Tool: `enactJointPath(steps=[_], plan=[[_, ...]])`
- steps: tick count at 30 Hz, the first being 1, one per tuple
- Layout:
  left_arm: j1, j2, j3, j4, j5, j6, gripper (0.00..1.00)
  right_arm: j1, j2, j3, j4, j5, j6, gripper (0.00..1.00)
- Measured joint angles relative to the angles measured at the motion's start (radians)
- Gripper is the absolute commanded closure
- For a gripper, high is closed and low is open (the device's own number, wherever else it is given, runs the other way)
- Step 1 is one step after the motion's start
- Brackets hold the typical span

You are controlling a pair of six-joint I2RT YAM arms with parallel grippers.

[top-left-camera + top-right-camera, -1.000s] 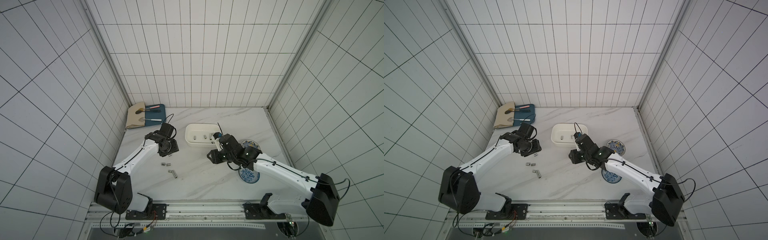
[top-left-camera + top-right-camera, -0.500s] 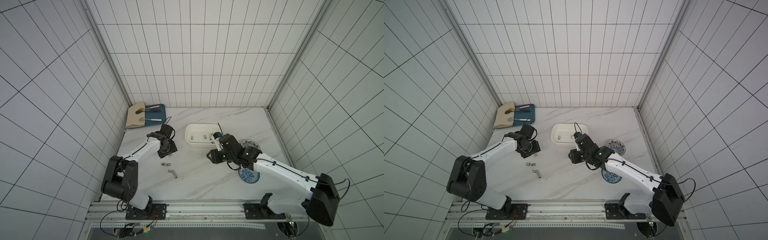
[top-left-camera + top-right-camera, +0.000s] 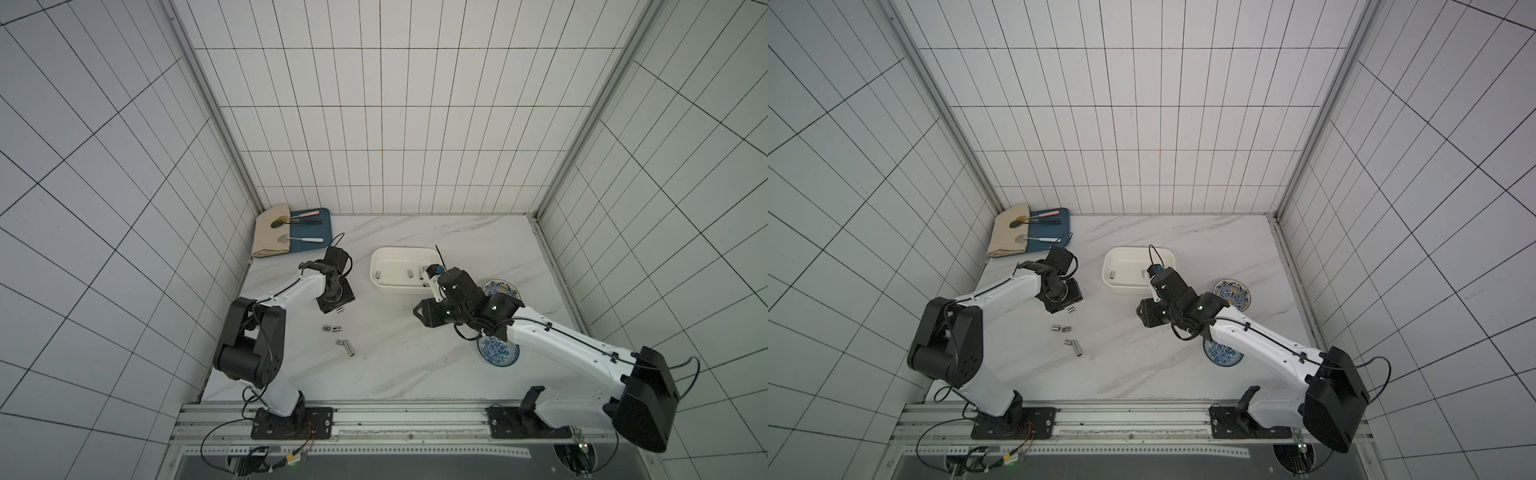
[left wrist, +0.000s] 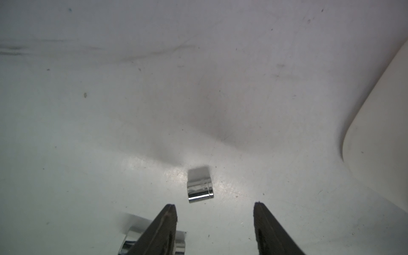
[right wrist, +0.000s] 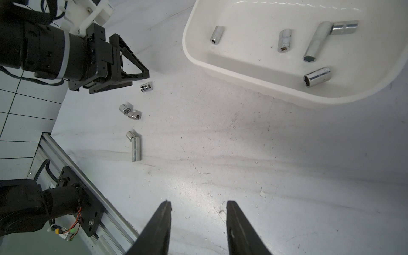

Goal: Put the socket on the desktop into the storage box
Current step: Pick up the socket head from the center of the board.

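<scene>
Left end effector (image 4: 215,207) spread and empty, tips just short of a chrome socket (image 4: 199,189) lying on the tabletop (image 4: 110,110); in both top views, left of centre of frame. Second socket (image 4: 129,237) blurred, half hidden behind one finger. Storage box (image 3: 395,289) mid-frame in a top view, right end covered by the right arm (image 3: 561,340). Right end effector (image 5: 198,204) spread, holding nothing

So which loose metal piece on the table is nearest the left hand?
The lone short socket just ahead of the left hand; the touching pair and the long one lie farther off.
</scene>
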Motion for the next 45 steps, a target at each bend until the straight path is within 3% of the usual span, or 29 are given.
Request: enactJointPath(steps=[38,45], plan=[[0.0,0.1,-0.003,0.026,-0.014,-0.012,0.56,0.0,0.006,-0.007,0.006,0.0,0.0,0.56],[0.0,0.101,-0.005,0.03,-0.014,-0.016,0.71,0.0,0.006,-0.007,0.01,0.0,0.0,0.56]])
